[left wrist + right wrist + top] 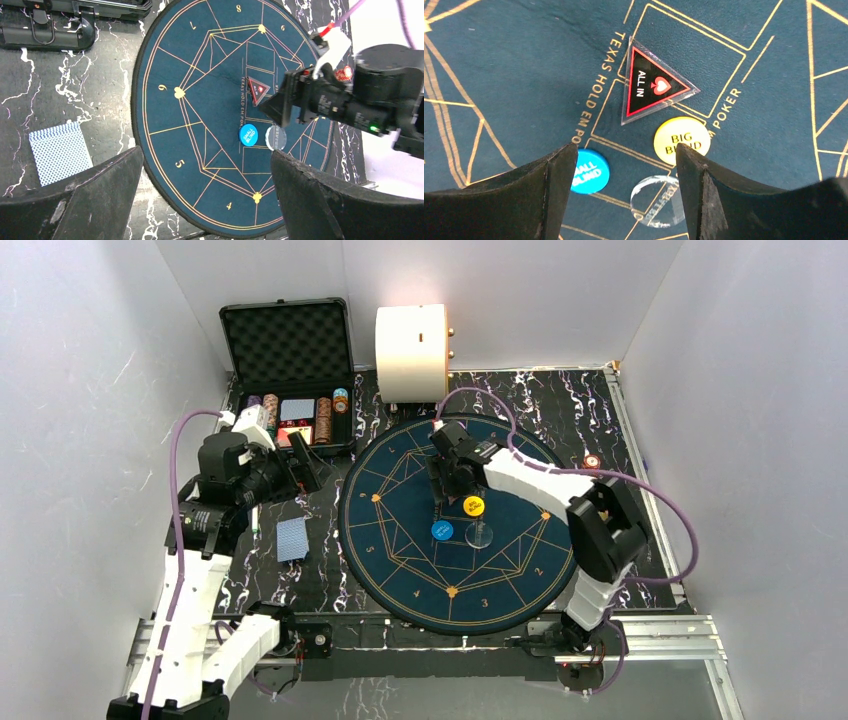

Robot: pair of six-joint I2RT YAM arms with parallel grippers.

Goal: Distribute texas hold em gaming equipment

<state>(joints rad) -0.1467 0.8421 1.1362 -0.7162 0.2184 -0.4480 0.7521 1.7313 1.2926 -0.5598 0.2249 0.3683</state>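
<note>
"ALL IN" on red triangular marker [651, 85], "BIG BLIND" on yellow button [681, 139], "TEXAS HOLD EM POKER" on mat [524, 60]

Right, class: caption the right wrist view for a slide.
Open jaws over triangular marker, yellow button, blue button, clear disc.

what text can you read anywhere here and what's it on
"ALL IN": red triangular marker
"BIG BLIND": yellow button, middle letters partly hidden
"SMALL BLIND": blue button
"TEXAS HOLD EM POKER": centre of the round mat
"4", "5", "6", "7", "8": seat numbers near the mat's edge, left wrist view
clear disc: has lettering, too faint to read
</note>
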